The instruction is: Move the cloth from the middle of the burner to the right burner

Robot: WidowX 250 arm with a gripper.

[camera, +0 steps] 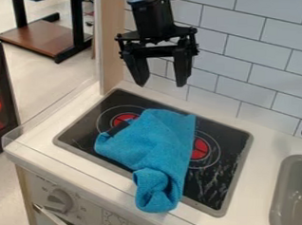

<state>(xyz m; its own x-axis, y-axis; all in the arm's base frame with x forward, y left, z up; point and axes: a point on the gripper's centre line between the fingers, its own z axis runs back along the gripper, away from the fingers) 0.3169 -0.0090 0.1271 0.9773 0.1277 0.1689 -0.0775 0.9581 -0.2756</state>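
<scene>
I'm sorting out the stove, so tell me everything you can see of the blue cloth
The blue cloth looks like soft, textured fabric, bunched into folds with a curled roll at its near end. It lies across the middle of the stovetop, partly covering both red burner centres, with its near end hanging past the front rim onto the white counter.

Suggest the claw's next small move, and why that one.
I'd bring the claw forward and down over the middle of the cloth, probably keeping it open until it straddles a fold. It's open and empty, hanging above the back of the cooktop, while the cloth lies bunched between the burners, only partly over the right burner.
</scene>
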